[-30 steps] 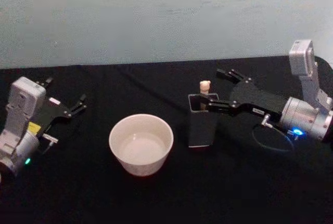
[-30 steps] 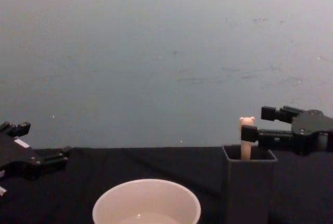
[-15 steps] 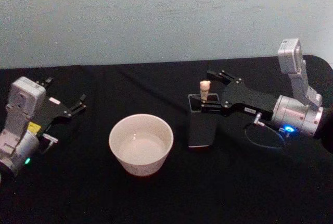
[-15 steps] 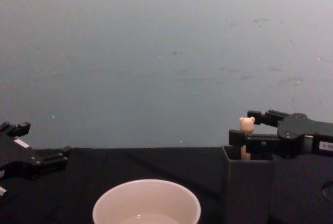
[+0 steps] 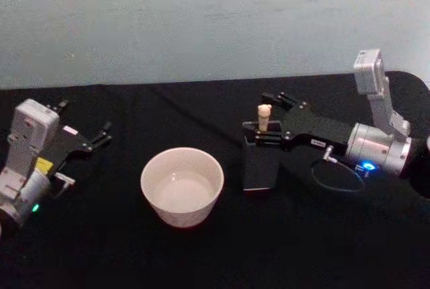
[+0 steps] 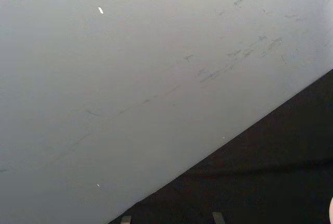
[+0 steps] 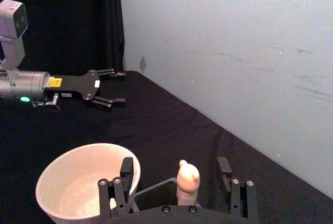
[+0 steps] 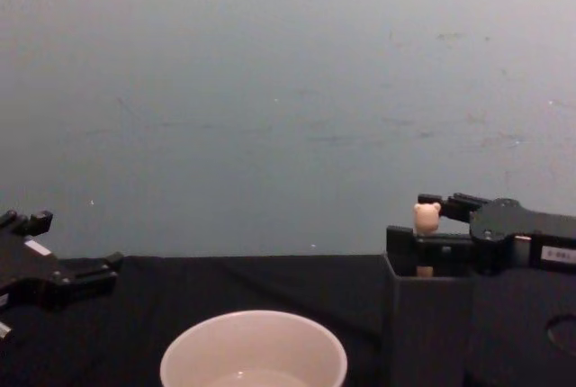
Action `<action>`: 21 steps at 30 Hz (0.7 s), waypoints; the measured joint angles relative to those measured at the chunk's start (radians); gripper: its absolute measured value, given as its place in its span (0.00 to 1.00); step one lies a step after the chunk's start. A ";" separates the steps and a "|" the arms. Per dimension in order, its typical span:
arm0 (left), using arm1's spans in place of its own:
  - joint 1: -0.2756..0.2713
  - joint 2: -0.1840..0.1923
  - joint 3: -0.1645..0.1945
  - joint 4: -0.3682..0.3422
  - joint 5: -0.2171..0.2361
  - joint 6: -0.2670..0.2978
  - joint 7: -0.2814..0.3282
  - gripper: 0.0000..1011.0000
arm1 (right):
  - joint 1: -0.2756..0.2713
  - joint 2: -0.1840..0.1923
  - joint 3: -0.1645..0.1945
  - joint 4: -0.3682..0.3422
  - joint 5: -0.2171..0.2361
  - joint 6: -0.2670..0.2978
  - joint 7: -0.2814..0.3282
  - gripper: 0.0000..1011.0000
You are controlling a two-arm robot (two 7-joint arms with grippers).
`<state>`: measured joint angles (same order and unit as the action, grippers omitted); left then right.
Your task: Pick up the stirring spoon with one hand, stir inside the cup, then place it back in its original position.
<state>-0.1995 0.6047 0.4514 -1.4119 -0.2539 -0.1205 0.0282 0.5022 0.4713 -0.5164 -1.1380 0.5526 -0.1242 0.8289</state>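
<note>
Right gripper (image 5: 263, 118) had advanced since earlier frame | released fingers flanked stirring spoon (image 7: 188, 178) in holder (image 5: 260, 164) | left gripper (image 7: 120, 87) parked, fingers released.

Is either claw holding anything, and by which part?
Nothing is held. The right gripper has its fingers open on either side of the stirring spoon, at its bear-topped handle. The left gripper sits parked at left, open.

Below the right gripper (image 5: 263, 117), the shaft and bowl of the stirring spoon (image 5: 264, 115) were hidden inside the dark holder (image 5: 259, 165). Left of the gripper, the base of the cup (image 8: 254, 348) ran off the chest view's edge.
</note>
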 joint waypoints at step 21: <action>0.000 0.000 0.000 0.000 0.000 0.000 0.000 0.99 | 0.010 -0.010 -0.014 0.009 -0.015 -0.001 -0.013 0.99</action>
<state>-0.1995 0.6047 0.4514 -1.4119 -0.2539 -0.1205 0.0283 0.5122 0.4610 -0.5307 -1.1288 0.5378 -0.1250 0.8163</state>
